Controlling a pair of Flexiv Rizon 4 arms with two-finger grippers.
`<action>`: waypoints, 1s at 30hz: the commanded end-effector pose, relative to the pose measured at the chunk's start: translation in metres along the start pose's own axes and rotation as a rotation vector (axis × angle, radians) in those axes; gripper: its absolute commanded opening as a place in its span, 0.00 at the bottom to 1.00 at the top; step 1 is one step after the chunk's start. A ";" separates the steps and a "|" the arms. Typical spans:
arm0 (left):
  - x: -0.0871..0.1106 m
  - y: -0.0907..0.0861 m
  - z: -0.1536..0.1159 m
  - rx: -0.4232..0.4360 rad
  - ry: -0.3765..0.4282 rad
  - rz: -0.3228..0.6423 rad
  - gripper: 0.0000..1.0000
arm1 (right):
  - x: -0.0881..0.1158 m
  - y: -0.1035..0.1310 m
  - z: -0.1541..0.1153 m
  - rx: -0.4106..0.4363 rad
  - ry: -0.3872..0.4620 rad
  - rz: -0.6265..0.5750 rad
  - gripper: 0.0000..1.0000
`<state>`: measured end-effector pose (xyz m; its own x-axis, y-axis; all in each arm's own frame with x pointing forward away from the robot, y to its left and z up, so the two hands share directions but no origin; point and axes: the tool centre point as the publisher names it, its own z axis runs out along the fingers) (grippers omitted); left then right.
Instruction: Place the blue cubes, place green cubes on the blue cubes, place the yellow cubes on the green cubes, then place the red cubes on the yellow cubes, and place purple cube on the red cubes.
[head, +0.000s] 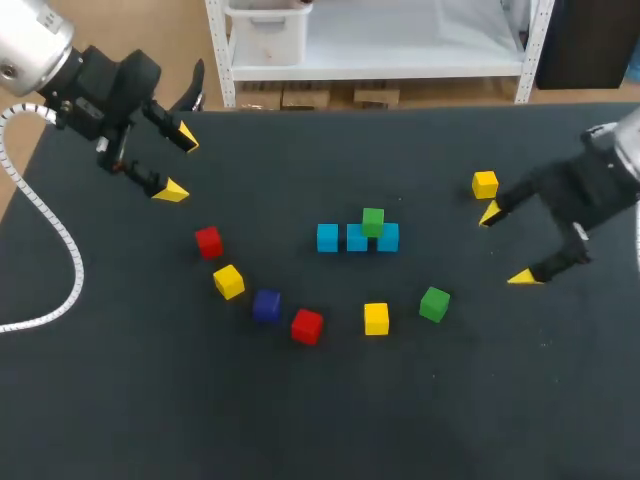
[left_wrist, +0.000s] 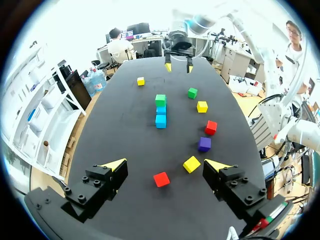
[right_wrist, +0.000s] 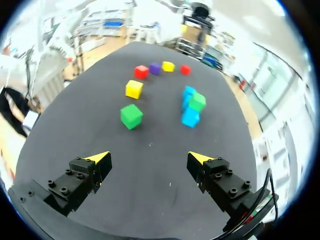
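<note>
Blue cubes (head: 357, 238) lined up as bottom row, green cube (head: 373, 221) on top starting the next, left gripper (head: 180, 164) and right gripper (head: 505, 245) open, empty.

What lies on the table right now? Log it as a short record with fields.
base row: three blue cubes side by side
on the row: stacked green cube
loose: loose green cube; three yellow cubes; two red cubes; purple cube
left tool: open, empty
right tool: open, empty
</note>
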<state>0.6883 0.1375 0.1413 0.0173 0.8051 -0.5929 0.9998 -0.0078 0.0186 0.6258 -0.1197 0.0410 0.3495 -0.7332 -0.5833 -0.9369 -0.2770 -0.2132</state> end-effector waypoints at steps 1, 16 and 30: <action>0.001 0.000 0.000 -0.001 -0.003 0.003 1.00 | -0.012 0.000 0.014 -0.123 0.101 -0.279 1.00; 0.001 0.000 0.000 -0.001 -0.003 0.003 1.00 | -0.036 0.000 0.046 -0.422 0.038 -0.688 1.00; 0.001 0.000 0.000 -0.001 -0.003 0.003 1.00 | -0.042 0.000 0.071 -0.445 0.141 -0.679 1.00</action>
<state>0.6883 0.1374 0.1413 0.0173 0.8051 -0.5929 0.9998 -0.0078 0.0185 0.6124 -0.0500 0.0125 0.8642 -0.3652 -0.3460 -0.4388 -0.8836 -0.1634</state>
